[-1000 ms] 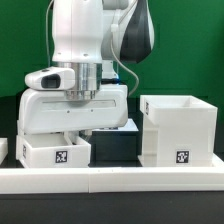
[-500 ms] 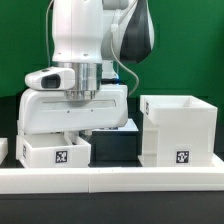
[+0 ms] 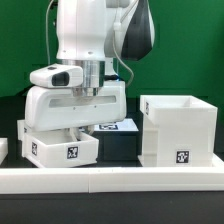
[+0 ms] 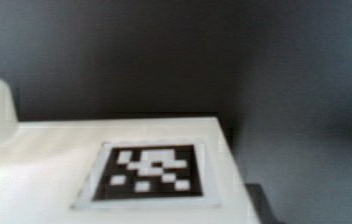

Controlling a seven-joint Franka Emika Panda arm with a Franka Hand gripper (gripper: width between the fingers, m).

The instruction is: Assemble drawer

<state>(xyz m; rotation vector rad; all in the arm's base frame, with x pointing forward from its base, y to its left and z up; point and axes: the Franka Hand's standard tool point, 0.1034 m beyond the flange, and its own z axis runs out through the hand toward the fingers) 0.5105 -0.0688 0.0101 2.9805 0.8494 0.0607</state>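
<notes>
The tall white cube-like housing [image 3: 180, 130] stands at the exterior view's right, open on top, with a tag low on its front. A smaller white tray [image 3: 62, 148] with a tag sits at the left, tilted, just under my gripper [image 3: 78, 128]. The gripper's fingers are hidden behind the tray's wall, and it appears shut on that wall. In the wrist view the tray's white surface [image 4: 48, 160] and its tag [image 4: 152, 172] fill the lower part, close to the camera. The second tray does not show clearly.
A long low white border wall [image 3: 110, 178] runs along the front. A flat tag [image 3: 112, 127] lies on a white piece behind the tray, on the black table [image 3: 115, 148]. A small white piece [image 3: 3, 148] sits at the far left edge.
The gripper has shifted slightly toward the exterior view's right. The tray has moved with it and now sits tilted. The flat tag behind it has come into view.
</notes>
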